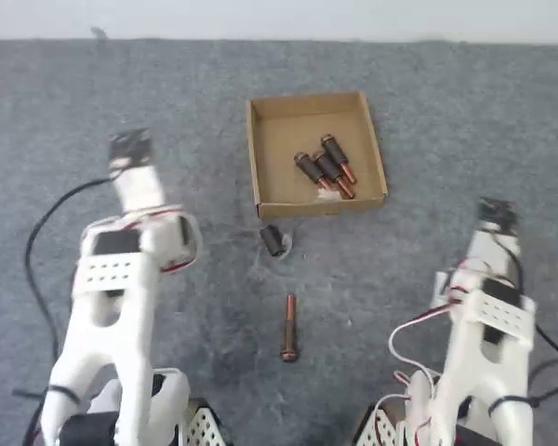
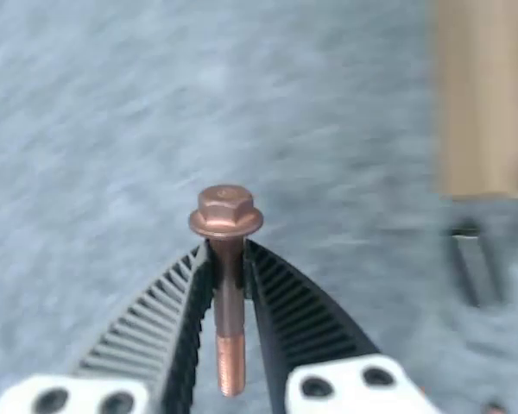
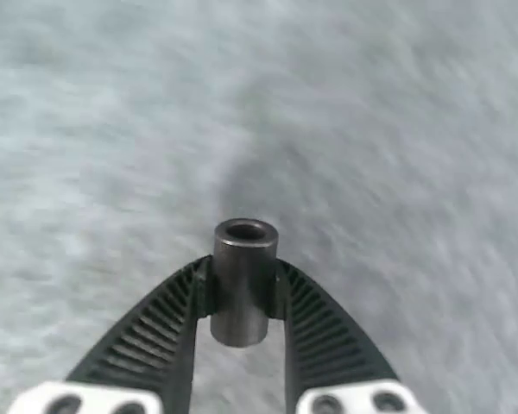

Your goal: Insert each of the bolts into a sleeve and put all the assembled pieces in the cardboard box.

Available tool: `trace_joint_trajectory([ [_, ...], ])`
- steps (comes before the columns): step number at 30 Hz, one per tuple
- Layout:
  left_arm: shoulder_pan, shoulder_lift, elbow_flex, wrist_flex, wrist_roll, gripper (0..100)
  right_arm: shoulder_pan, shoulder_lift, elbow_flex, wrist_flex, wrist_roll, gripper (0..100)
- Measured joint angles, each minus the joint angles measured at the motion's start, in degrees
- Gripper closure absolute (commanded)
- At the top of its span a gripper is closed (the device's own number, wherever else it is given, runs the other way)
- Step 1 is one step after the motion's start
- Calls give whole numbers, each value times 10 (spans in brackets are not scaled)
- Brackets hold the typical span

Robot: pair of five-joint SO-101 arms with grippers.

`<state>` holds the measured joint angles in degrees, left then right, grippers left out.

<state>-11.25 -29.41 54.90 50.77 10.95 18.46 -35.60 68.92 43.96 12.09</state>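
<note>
My left gripper (image 2: 227, 252) is shut on a copper bolt (image 2: 226, 293), its hex head (image 2: 225, 211) sticking out past the fingertips. In the high view this gripper (image 1: 130, 149) hangs over the carpet left of the cardboard box (image 1: 260, 158). My right gripper (image 3: 243, 267) is shut on a dark sleeve (image 3: 244, 280) with its open bore facing outward; it is at the right side of the table (image 1: 496, 214). Three assembled pieces (image 1: 325, 167) lie in the box. A loose sleeve (image 1: 274, 241) sits just in front of the box, and a loose bolt (image 1: 289, 327) lies nearer to me.
Grey carpet (image 1: 428, 111) covers the table. The box wall (image 2: 483, 95) and a blurred sleeve (image 2: 473, 259) appear off to the side in the left wrist view. A black cable (image 1: 37, 251) runs beside the left arm.
</note>
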Motion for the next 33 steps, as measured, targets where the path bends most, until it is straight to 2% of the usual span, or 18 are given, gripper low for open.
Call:
trace_joint_trajectory([
  [4, -88, -4, 50, -5, -1, 989, -71, 0, -9, -66, 0, 990],
  [9, -135, -7, 91, -11, -2, 989, -117, 0, -14, -207, 0, 989],
  [14, -140, -7, 121, -60, -2, 989, -157, 0, -14, -345, 0, 990],
  [24, -140, -7, 121, -69, -13, 989, -222, 15, -14, -542, 0, 991],
  [27, -139, -7, 121, -69, -31, 989, -243, 76, -14, -629, 0, 991],
  [33, -139, -7, 121, -69, -37, 989, -260, 265, -56, -869, 0, 991],
])
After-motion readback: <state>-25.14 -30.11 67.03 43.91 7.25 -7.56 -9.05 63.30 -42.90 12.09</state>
